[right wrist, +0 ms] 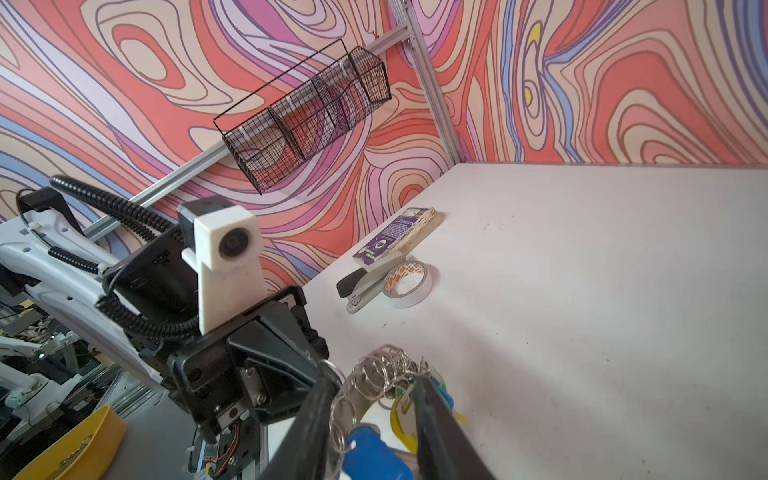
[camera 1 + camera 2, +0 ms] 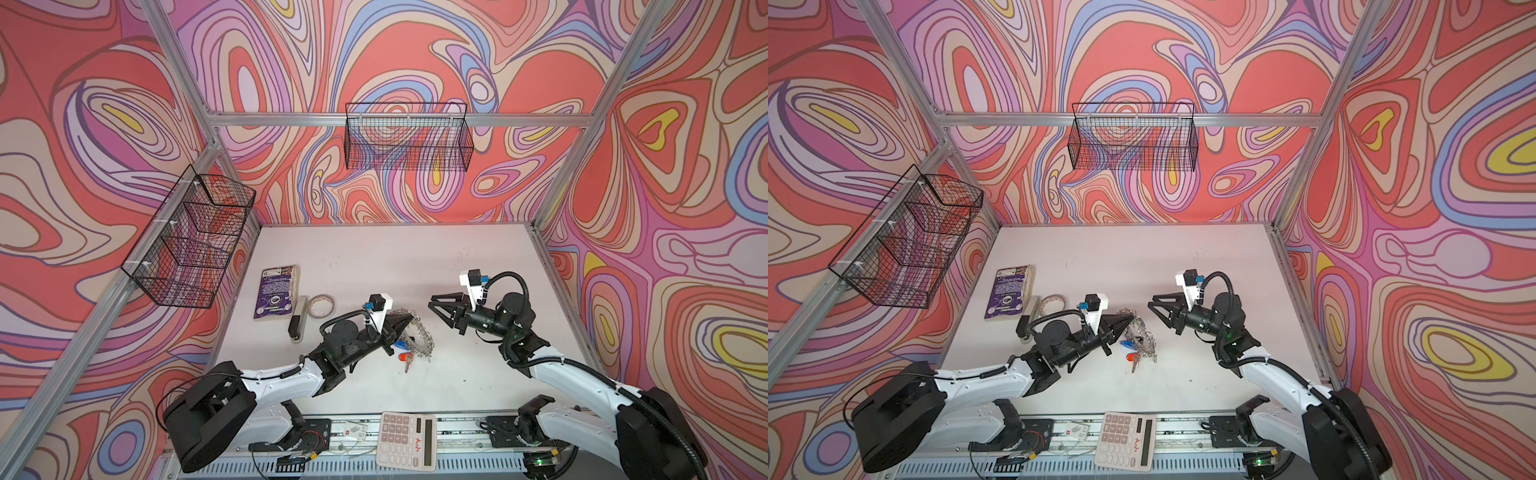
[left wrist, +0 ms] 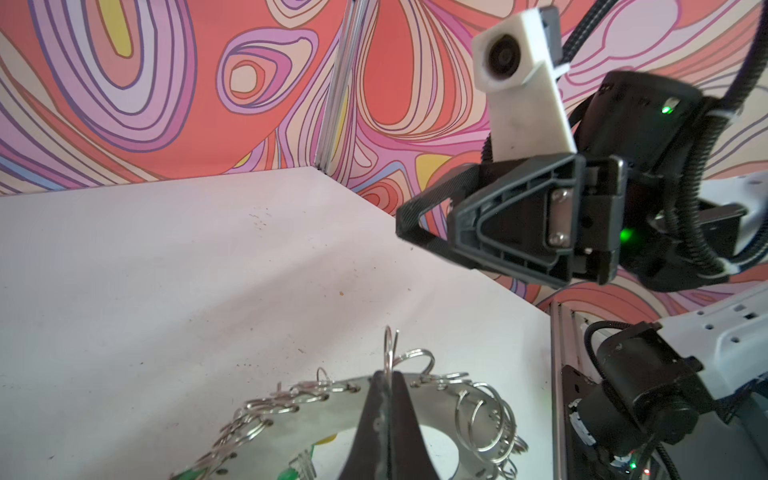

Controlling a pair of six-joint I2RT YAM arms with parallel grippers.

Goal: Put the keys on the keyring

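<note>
The left tool (image 2: pixel 409 320) is clamped on the rim of the keyring (image 2: pixel 426 336), which stands tilted over the desk (image 2: pixel 374 257). Blue- and red-tagged keys (image 2: pixel 405 356) hang at its lower edge. The right tool (image 2: pixel 430 302) hovers near the keyring, jaws apart, empty.

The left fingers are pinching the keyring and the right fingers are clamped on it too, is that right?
No. The left fingers do pinch the keyring, but the right fingers are open and clear of it, gripping nothing; both top views show the gap.
</note>
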